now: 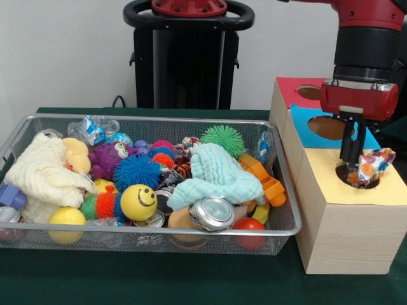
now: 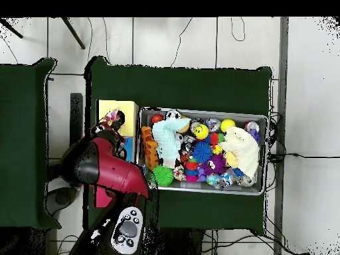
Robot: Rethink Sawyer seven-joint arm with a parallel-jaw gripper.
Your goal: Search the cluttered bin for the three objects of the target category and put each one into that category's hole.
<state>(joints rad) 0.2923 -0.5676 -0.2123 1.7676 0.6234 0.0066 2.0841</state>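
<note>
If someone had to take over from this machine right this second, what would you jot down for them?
Gripper: over the yellow-topped hole of the wooden box, at a crinkly multicoloured wrapper on the hole's rim. Whether it is gripped, I cannot tell.
Wrapper: not yet dropped in.
Wire bin: full of clutter: balls, cloths, a can, and similar packets at its back.
Left: get this piece in, then search the bin for more.
</note>
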